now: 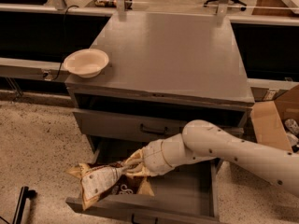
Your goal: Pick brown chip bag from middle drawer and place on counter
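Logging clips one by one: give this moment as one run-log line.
phase: bag gripped | gripper: shut on brown chip bag, over open middle drawer, front-left | counter: bag not yet placed | bowl: counter's left edge

Warm, dim light falls from above on the counter [173, 55], with a soft sheen toward its far edge. Under its front lip lies deep shadow. Below that, my gripper [132, 164], clamped on the brown chip bag [100, 183], sits in muddy half-light.
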`<state>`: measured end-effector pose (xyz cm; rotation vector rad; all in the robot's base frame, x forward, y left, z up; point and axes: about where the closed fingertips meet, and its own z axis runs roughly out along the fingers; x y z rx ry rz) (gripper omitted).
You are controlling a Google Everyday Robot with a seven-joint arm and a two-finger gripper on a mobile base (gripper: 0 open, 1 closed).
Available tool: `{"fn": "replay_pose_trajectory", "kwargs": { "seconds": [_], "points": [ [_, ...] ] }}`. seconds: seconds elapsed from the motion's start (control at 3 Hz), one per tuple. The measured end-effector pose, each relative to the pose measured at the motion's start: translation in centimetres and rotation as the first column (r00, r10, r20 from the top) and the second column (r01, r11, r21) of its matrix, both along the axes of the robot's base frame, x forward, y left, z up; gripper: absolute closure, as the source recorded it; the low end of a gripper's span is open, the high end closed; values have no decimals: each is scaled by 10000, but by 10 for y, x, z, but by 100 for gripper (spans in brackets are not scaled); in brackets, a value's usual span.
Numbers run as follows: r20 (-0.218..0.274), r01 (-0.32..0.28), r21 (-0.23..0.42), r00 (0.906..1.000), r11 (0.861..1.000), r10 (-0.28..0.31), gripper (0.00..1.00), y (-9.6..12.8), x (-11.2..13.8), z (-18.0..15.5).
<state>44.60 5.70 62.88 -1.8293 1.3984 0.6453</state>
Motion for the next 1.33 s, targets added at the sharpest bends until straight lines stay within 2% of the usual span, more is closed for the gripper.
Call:
{"fn": "replay_pose_trajectory", "kwargs": {
  "seconds": [0.33,0.67,1.0,1.33],
  "points": [
    [1057,-572,927,9933,9940,473,100,-18,-20,102],
    [1686,-459,942,9852,9945,295,100,-58,-22,190],
    [2111,184,-12,9773,9998,-178,100,-83,-3,273],
    [2823,1528,-1263,9528,9802,-1121,100,-102,45,340]
  ]
}}
